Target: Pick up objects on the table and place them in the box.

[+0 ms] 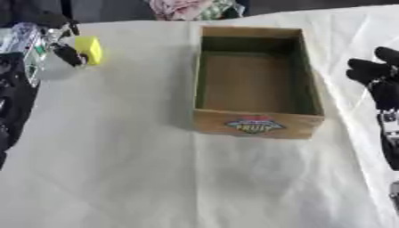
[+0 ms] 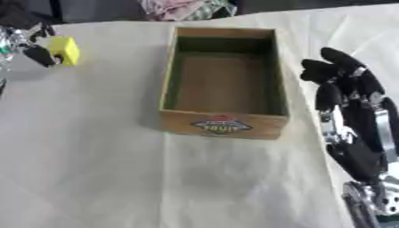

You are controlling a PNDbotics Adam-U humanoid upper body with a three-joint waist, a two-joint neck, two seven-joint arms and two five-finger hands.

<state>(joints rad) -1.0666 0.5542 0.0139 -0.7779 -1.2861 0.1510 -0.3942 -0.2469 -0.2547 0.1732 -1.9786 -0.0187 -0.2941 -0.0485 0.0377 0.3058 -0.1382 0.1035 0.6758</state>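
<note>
The box (image 1: pixel 253 84) was seen empty, so nothing had been placed yet. A yellow block (image 1: pixel 89 50) was pinched by the left hand (image 1: pixel 68 52), well left of the box. The right hand (image 2: pixel 351 102) rested beside the box, fingers relaxed.

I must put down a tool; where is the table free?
Free: the broad cloth in front of the box, and between box and yellow block. Crowded: far left by the left hand; the right edge holds the right hand.
</note>
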